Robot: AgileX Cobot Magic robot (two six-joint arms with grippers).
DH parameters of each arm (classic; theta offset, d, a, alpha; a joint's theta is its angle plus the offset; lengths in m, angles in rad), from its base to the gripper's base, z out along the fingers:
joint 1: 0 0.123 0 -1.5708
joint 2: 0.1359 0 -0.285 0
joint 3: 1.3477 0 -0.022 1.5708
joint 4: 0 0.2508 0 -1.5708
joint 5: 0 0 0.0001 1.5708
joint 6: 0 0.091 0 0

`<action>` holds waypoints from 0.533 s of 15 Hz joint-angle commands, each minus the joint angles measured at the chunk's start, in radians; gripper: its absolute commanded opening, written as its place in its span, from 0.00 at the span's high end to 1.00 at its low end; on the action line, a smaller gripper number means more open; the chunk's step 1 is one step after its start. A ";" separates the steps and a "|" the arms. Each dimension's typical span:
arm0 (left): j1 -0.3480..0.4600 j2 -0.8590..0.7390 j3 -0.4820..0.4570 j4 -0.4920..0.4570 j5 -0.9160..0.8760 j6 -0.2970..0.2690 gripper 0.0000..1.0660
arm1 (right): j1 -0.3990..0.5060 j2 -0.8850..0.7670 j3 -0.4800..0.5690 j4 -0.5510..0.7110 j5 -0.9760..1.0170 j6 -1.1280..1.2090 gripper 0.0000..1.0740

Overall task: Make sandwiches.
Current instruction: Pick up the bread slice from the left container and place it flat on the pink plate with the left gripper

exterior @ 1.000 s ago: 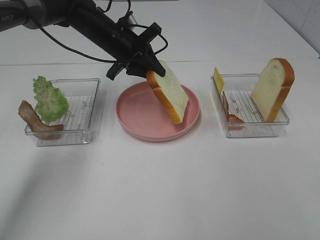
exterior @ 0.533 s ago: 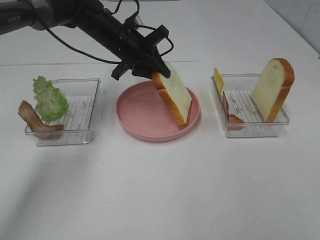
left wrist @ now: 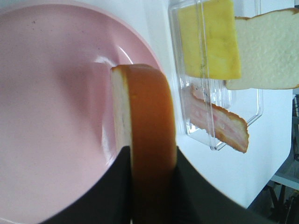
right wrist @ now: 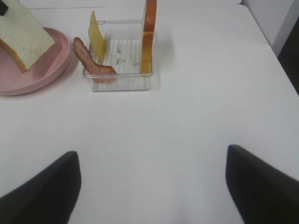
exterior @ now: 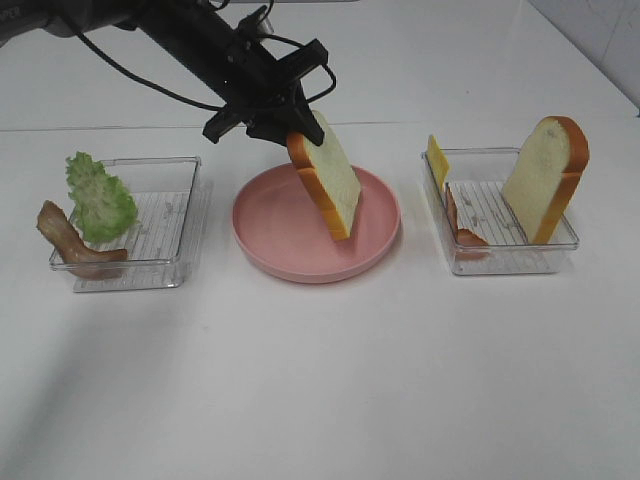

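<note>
My left gripper [exterior: 287,128] is shut on the top edge of a white bread slice [exterior: 326,186] with orange-brown crust. The slice hangs tilted over the round pink plate [exterior: 268,236], its lower corner at or just above the plate. In the left wrist view the crust [left wrist: 152,135] sits between my fingers [left wrist: 122,161] above the plate [left wrist: 51,93]. A second bread slice [exterior: 546,178] stands in the right tray with yellow cheese [exterior: 437,160] and pink ham [exterior: 463,227]. Green lettuce [exterior: 100,196] and a bacon strip [exterior: 68,238] lie in the left tray. My right gripper [right wrist: 150,156] is open and empty.
Two clear plastic trays flank the plate, the left tray [exterior: 160,270] and the right tray [exterior: 510,262]. The right wrist view shows the right tray [right wrist: 122,83] ahead, with white table between it and my right gripper. The table's back edge runs behind the trays.
My left gripper has shifted a little left with the bread slice. The slice's lower end has moved back from the plate's right rim toward its middle.
</note>
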 commanded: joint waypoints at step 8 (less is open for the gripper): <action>-0.088 -0.032 0.018 0.108 -0.051 -0.077 1.00 | -0.006 -0.012 0.000 0.002 -0.012 -0.007 0.25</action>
